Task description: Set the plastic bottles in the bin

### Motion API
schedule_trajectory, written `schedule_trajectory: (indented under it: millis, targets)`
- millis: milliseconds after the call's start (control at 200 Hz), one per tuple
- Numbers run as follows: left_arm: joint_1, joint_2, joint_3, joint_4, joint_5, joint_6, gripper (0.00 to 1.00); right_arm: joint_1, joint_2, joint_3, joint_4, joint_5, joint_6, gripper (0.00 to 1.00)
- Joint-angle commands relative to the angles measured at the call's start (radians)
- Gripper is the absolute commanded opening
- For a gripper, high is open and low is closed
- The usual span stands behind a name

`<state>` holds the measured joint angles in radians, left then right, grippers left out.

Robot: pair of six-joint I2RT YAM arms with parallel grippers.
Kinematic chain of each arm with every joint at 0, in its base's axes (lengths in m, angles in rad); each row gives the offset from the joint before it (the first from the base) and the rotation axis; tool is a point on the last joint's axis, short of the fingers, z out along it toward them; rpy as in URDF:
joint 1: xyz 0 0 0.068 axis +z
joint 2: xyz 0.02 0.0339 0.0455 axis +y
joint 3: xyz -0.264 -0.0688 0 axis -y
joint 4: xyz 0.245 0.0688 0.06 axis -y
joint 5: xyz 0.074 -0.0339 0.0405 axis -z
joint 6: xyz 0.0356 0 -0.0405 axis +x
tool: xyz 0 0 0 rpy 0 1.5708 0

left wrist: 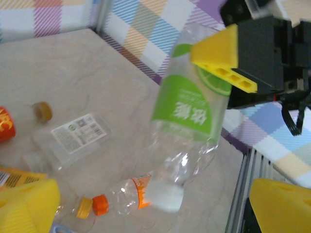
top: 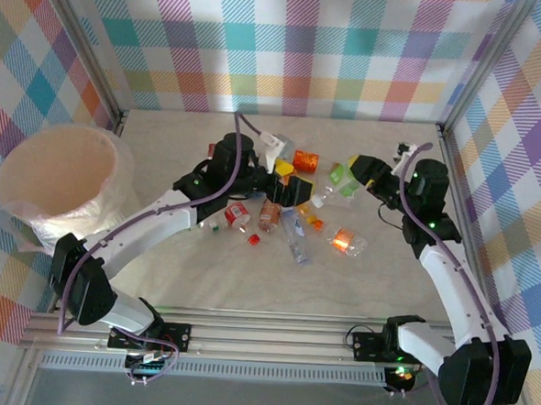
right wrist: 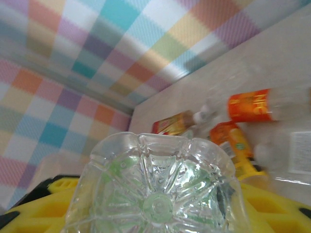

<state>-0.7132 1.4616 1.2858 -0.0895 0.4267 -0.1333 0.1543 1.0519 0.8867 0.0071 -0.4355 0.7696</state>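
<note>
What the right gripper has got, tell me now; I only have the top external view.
Observer: The right gripper is shut on a clear bottle whose green label pictures a lime.
Operator: Give me its orientation.
Observer: Its moulded base faces the right wrist camera, seated between the yellow fingers.
Operator: Report the left gripper.
Observer: The left gripper is open, gripping nothing, and its camera looks at that bottle.
</note>
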Motion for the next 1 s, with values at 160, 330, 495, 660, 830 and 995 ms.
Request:
schedule_trajectory:
  millis: [160,330,495,660,830,995]
  targets:
    - [-0.079,0.098,0.175,-0.225,-0.014,0.232,1.0,0.106,0.053,0.099,0.013,-0.055,-0.002,0.51]
    - [-0.133,0.126,0.207,-0.224,-0.193,0.279,0.99,0.153,0.101,0.144,0.013,-0.051,0.0,0.52]
    - [-0.143,0.123,0.179,-0.13,-0.27,0.299,0.88,0.169,0.125,0.149,0.024,-0.045,0.018,0.52]
    - [-0.143,0.144,0.182,-0.107,-0.28,0.308,0.74,0.179,0.142,0.156,0.038,-0.08,0.033,0.53]
    - [-0.144,0.178,0.196,-0.098,-0.297,0.292,0.57,0.191,0.152,0.15,0.06,-0.099,0.038,0.55]
    - [-0.143,0.153,0.164,-0.065,-0.306,0.289,0.4,0.192,0.157,0.149,0.094,-0.141,0.057,0.65]
